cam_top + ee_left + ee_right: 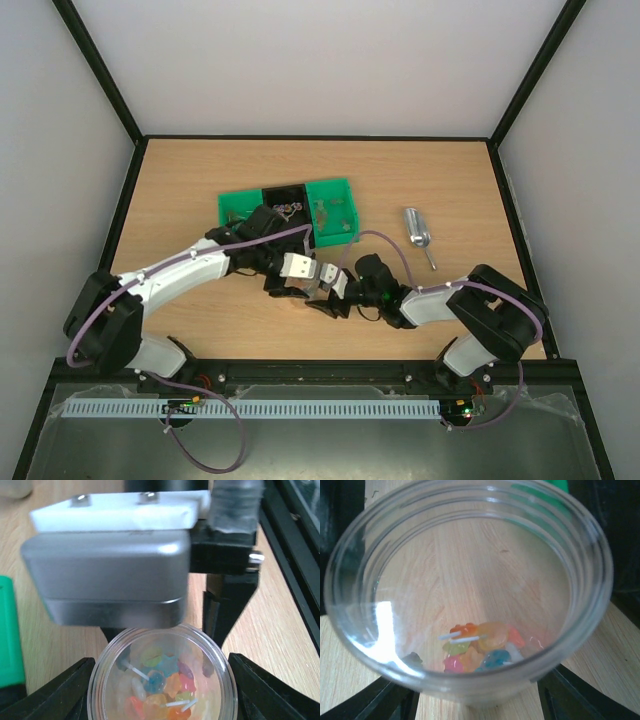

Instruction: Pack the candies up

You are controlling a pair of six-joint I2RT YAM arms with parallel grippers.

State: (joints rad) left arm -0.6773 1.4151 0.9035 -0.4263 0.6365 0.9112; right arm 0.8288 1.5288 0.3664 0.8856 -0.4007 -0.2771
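**Two pincers, one jar, sweets at the bottom**

Wooden table (200, 180) below, and both arms meet over its near middle. The left pincer (161, 661) and the right pincer (477, 696) face each other. Each has its black fingers pressed on opposite sides of the same clear jar (106, 672), so both are pinching it and neither is spread free.

Out beyond the two pincers sits the green bin (235, 205). The left arm crosses over its near edge, and in the left wrist view a strip of its green wall shows near the finger on the left side.

Straight ahead of the left pincer, past the jar, a silver-and-white block (110, 565) on the right arm fills the view and hides the table behind it.

To the right of the right pincer and farther out, well apart from it, the metal scoop (417, 228) lies on the wood with nothing touching it.

And the candies (480, 650): a small bright heap of orange, pink, green and blue on the jar's floor, right between both sets of fingers.
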